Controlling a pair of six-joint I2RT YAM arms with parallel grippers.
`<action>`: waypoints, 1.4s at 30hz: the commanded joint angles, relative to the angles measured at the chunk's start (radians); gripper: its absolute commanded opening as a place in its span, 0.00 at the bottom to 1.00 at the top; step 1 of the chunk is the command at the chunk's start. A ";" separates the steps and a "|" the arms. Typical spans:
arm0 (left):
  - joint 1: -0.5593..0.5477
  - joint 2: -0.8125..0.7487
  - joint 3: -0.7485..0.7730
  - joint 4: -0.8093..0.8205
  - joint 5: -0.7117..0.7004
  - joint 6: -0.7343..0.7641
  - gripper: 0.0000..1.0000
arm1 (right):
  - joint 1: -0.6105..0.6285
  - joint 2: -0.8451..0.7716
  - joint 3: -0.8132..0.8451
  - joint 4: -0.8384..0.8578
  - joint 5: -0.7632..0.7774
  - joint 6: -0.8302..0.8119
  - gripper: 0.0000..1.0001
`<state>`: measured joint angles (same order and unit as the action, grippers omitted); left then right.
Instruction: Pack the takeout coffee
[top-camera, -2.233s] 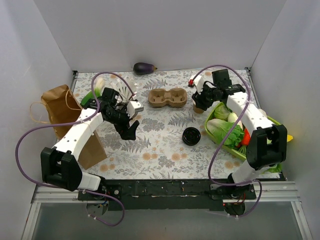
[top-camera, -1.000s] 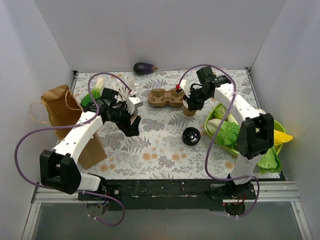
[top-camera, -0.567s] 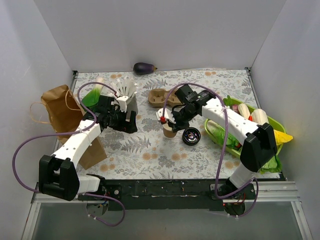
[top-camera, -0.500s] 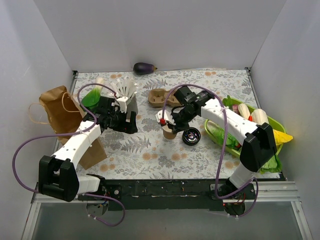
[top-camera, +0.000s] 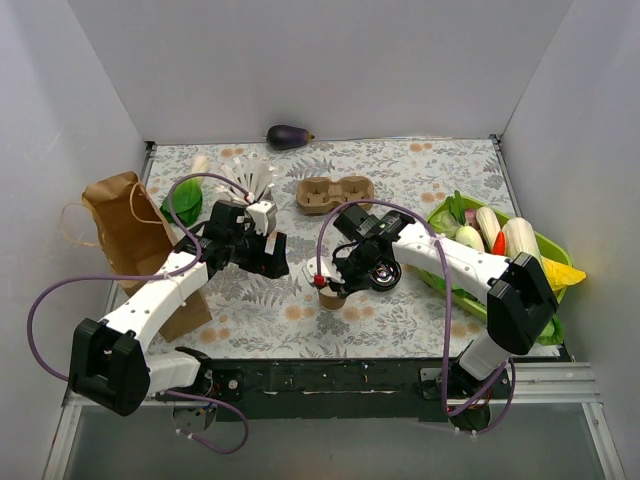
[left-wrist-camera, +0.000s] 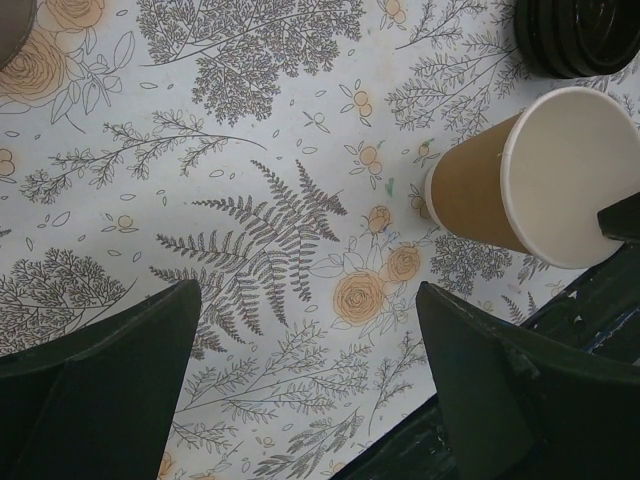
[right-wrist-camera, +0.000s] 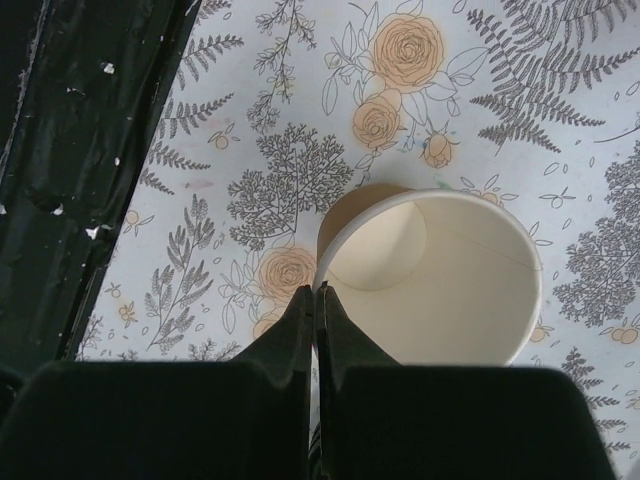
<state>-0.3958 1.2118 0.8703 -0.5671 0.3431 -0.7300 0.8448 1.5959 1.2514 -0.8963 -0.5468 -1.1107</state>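
1. The right gripper (right-wrist-camera: 315, 293) has its jaws pressed together on the near rim of the takeout coffee (right-wrist-camera: 440, 270), with the thin paper wall pinched between them.
2. The takeout coffee (top-camera: 331, 297) is upright with its mouth up and its pale inside showing. It is at the front middle of the counter (top-camera: 250, 310). Whether its base rests on the floral surface or hangs just above it cannot be told.
3. The left gripper (left-wrist-camera: 308, 300) has its jaws spread wide with only the patterned counter (left-wrist-camera: 250, 150) between them. The tan takeout coffee (left-wrist-camera: 480, 195) lies beyond the tips, apart from both fingers.
4. From above, the left gripper (top-camera: 272, 255) is near the takeout coffee, on the left-arm side, and the right gripper (top-camera: 328, 280) is directly over the rim.
5. A black lid (top-camera: 383, 272) lies just beside the takeout coffee, under the right arm. It also shows at the top corner of the left wrist view (left-wrist-camera: 575, 35).
6. The cardboard carrier (top-camera: 335, 193) sits farther back, well apart from the takeout coffee, which is outside its two wells.
7. Behind the left arm are a grey cup (top-camera: 250, 180) of white sticks and a brown paper bag (top-camera: 130, 220).
8. A green tray (top-camera: 545, 240) of vegetables sits along the right side.
9. An eggplant (top-camera: 287, 136) lies at the back wall.
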 joint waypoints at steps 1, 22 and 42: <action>-0.003 -0.011 0.002 0.012 -0.001 -0.002 0.90 | 0.014 -0.039 -0.024 0.094 -0.012 0.003 0.03; -0.012 0.046 0.053 0.013 0.189 0.133 0.90 | -0.289 -0.130 0.025 0.011 0.059 0.161 0.56; 0.009 0.178 0.167 -0.051 0.218 0.211 0.90 | -0.504 0.033 0.069 0.028 0.120 0.236 0.58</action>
<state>-0.3920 1.3937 0.9924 -0.5987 0.5228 -0.5114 0.3344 1.6352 1.3128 -0.9188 -0.4767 -0.9272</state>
